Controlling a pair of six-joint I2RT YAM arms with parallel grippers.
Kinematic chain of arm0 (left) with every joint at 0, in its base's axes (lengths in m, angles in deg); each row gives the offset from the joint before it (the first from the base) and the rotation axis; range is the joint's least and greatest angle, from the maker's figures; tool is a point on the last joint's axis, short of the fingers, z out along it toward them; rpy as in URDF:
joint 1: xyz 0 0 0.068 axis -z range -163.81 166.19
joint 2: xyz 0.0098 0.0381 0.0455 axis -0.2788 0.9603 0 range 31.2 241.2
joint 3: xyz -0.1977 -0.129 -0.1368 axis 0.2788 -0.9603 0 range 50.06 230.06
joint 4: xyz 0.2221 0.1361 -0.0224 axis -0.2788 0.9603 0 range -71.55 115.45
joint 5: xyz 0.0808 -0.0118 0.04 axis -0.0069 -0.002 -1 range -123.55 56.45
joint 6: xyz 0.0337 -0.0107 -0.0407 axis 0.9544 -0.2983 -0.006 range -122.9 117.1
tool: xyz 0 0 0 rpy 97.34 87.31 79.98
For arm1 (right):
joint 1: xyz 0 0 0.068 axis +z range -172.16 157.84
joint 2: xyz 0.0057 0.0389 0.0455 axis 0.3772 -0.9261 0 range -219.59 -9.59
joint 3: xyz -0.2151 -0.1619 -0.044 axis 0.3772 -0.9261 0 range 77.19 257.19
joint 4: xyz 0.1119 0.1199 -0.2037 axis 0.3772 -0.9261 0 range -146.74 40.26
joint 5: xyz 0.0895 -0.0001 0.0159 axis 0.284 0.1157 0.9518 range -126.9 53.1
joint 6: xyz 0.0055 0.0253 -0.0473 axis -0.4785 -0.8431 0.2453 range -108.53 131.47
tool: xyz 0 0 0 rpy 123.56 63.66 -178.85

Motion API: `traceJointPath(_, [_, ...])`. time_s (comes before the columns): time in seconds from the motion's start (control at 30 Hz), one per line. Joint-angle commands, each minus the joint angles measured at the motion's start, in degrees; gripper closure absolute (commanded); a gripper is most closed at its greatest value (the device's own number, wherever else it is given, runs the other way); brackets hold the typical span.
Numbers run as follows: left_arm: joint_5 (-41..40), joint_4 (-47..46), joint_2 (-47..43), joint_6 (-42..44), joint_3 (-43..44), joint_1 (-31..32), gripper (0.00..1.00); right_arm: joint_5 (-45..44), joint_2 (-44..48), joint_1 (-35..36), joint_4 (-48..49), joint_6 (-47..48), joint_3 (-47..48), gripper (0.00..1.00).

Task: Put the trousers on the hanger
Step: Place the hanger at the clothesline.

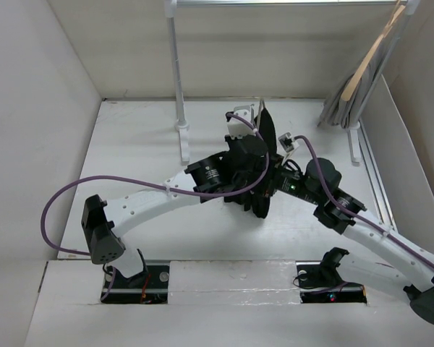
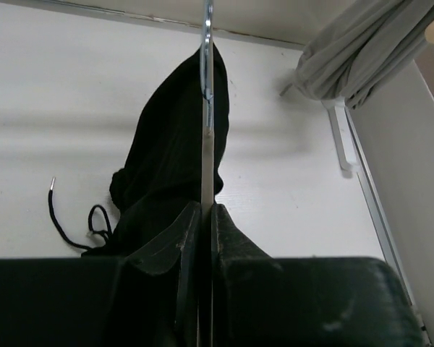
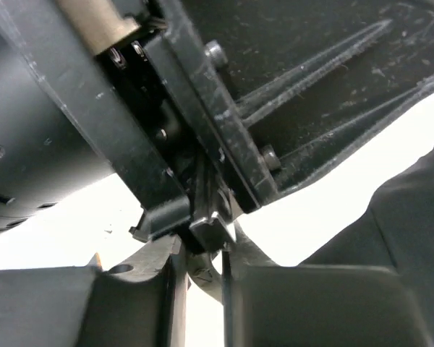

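My left gripper (image 2: pixel 206 206) is shut on the thin wooden hanger with a metal hook (image 2: pixel 207 87), seen edge-on as a straight strip running up from the jaws. The black trousers (image 2: pixel 166 144) hang bunched on the hanger, mostly to its left, and a black drawstring (image 2: pixel 79 224) trails on the table. In the top view both grippers meet at the table's middle, with the trousers (image 1: pixel 266 134) between them. My right gripper (image 3: pixel 200 246) sits right against the left gripper's body, its jaws a narrow gap apart with light showing between them. Black cloth (image 3: pixel 412 210) lies to its right.
A grey garment on a pale wooden hanger (image 1: pixel 351 94) hangs at the back right and also shows in the left wrist view (image 2: pixel 362 50). A white rack post (image 1: pixel 177 72) and top rail (image 1: pixel 275 3) stand at the back. White walls enclose the table.
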State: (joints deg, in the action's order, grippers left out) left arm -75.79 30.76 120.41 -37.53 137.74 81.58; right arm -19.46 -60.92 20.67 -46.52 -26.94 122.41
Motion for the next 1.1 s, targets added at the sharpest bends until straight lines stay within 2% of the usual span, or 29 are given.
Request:
traceJointPath(0.0, [1.2, -4.8, -4.3, -2.3, 0.6, 0.7, 1.00, -2.1, -0.1, 0.1, 4.8, 2.3, 0.2, 1.00])
traceJointPath(0.17, [1.4, -4.3, -5.4, -1.5, 0.0, 0.7, 1.00, -6.3, 3.7, 0.8, 0.9, 5.6, 1.7, 1.00])
traceJointPath(0.2, [1.9, -4.2, -5.5, -1.5, 0.1, 0.7, 0.97, -6.8, 4.2, 0.8, 0.7, 5.9, 1.8, 1.00])
traceJointPath(0.23, [2.1, -4.3, -6.2, -1.5, 0.2, 0.7, 0.88, -6.6, 4.8, 0.8, 0.6, 6.0, 1.9, 1.00])
traceJointPath(0.27, [2.5, -4.4, -6.7, -1.6, 0.1, 0.7, 0.66, -5.9, 5.0, -0.3, 0.9, 6.2, 2.1, 1.00])
traceJointPath(0.3, [3.3, -4.5, -7.1, -1.7, 0.3, 0.7, 0.57, -5.0, 4.9, -1.6, 1.5, 6.5, 2.2, 1.00])
traceJointPath(0.33, [5.0, -4.6, -8.4, -1.5, 1.8, 0.2, 0.42, -2.9, 4.6, -2.7, 2.7, 7.1, 2.9, 1.00])
traceJointPath(0.37, [5.1, -4.6, -8.4, -1.3, 1.8, 0.2, 0.41, -2.9, 4.6, -2.7, 2.7, 7.1, 3.3, 1.00])
traceJointPath(0.47, [5.8, -2.8, -9.5, -1.1, 6.0, -0.3, 0.33, -1.0, 3.5, -4.7, 3.4, 8.1, 4.7, 1.00])
traceJointPath(0.53, [6.9, -2.4, -11.2, -0.4, 8.8, -0.9, 0.31, 1.4, 2.4, -7.2, 4.6, 8.4, 7.4, 1.00])
traceJointPath(0.73, [6.5, -2.5, -16.2, -0.2, 8.0, -1.9, 0.31, 7.7, -1.1, -13.1, 8.2, 8.3, 12.5, 1.00])
traceJointPath(0.87, [5.9, -0.8, -18.9, 0.8, 7.2, -1.9, 0.31, 12.3, -5.4, -17.6, 11.3, 6.3, 19.8, 1.00])
traceJointPath(1.07, [11.1, 0.1, -20.4, 1.7, 5.2, -1.9, 0.33, 18.2, -13.7, -28.8, 17.2, 2.3, 29.8, 1.00])
